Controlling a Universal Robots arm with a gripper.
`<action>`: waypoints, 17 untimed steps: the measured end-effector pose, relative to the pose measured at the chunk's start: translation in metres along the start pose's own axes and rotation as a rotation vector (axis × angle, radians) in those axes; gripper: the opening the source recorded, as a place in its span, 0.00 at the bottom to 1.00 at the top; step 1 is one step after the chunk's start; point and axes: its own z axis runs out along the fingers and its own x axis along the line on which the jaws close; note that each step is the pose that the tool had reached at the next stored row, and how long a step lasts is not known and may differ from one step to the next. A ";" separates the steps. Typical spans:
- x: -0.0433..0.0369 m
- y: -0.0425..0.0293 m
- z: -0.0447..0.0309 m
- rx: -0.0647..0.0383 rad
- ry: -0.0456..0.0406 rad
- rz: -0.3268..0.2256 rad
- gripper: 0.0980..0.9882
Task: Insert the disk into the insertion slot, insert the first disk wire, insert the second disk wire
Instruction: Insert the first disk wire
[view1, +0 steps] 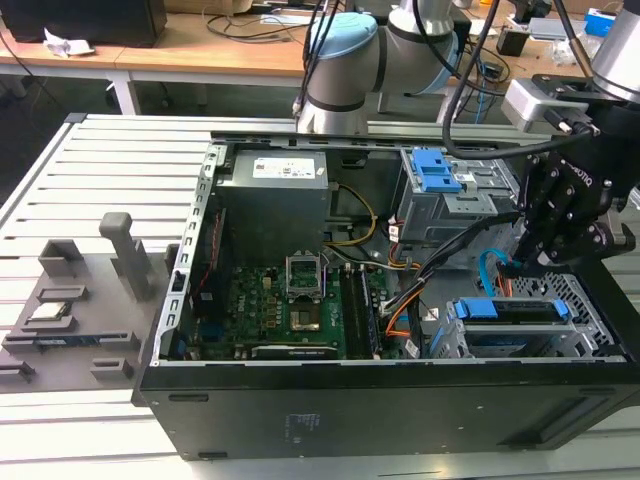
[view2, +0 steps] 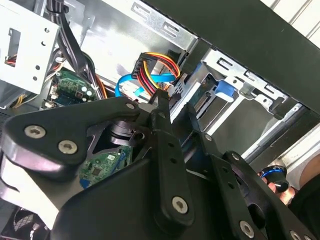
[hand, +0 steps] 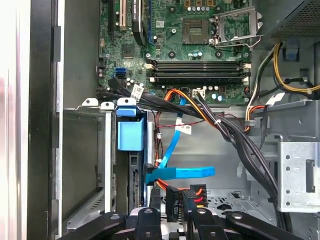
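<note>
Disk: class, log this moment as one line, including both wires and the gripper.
disk: seated in insertion slot | blue wire: reaches disk's end | black plug with coloured wires: at gripper, beside disk

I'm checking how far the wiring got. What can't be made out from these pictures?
- Exterior view: the gripper covers the cable end of the disk, hiding any plugs there.
- First wrist view: where the blue cable meets the disk is too dark and small to tell whether it is fully in.
- First wrist view: the black power plug is partly covered by the gripper.
- Second wrist view: the gripper's own links hide the disk's connectors.
</note>
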 end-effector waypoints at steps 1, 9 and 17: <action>0.0000 0.0000 0.0001 0.000 0.0024 0.000 0.23; 0.0001 0.0000 0.0000 0.000 0.0275 0.001 0.08; 0.0265 -0.0007 0.0037 0.000 0.0010 0.000 0.08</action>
